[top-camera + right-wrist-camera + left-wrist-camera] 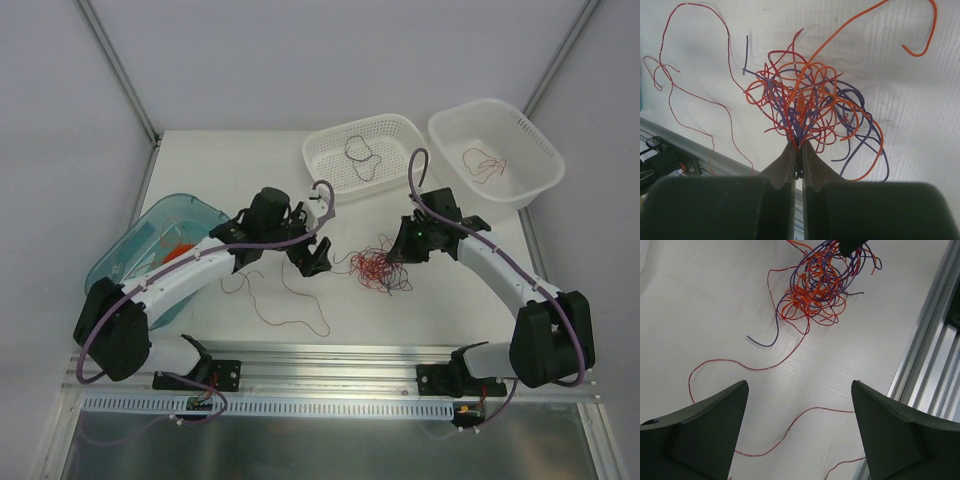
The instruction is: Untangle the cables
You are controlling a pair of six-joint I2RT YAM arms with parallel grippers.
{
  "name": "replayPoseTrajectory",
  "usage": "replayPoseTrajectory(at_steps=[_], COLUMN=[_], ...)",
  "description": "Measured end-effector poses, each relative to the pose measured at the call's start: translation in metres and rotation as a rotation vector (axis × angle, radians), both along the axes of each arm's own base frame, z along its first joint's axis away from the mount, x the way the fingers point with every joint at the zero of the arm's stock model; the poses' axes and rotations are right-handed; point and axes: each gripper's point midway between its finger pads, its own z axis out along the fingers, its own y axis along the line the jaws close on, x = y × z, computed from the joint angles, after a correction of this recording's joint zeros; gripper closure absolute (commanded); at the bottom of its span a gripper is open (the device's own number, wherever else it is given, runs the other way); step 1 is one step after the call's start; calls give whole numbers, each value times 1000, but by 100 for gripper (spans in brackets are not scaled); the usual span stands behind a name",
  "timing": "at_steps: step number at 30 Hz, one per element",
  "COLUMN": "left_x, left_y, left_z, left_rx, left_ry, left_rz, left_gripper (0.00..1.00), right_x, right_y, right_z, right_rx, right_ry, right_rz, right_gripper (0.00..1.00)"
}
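The cables (378,268) lie as a red-and-dark tangle mid-table, and your right gripper (797,146) is clamped on strands at the tangle's edge. Your left gripper (799,385) hangs with its jaws apart just left of the tangle, above a loose red strand (290,305). The white baskets (330,150) stand behind, and the aluminium rail (330,350) runs along the front.

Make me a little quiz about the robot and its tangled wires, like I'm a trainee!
1. True or false: the right pincer is shut on the tangle.
2. The cable in the smooth white tub is: A red, B dark, C green.
3. Fill in: the left pincer has its jaws ____.
Key: 1 true; 2 A; 3 open.
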Motion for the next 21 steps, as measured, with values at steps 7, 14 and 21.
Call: replayPoseTrajectory(at_steps=[7, 14, 21], left_x=[1, -1, -1], left_y=[-43, -64, -78], left_z=[-66, -103, -121], left_rx=[94, 133, 142], left_ry=[-28, -59, -68], left_rz=[-172, -265, -305], left_gripper=[29, 42, 55], right_x=[-1, -2, -6], right_y=[5, 8, 7], right_z=[5, 10, 12], right_rx=[28, 43, 43], right_ry=[0, -2, 0], right_rz=[18, 32, 35], right_gripper=[99, 99, 99])
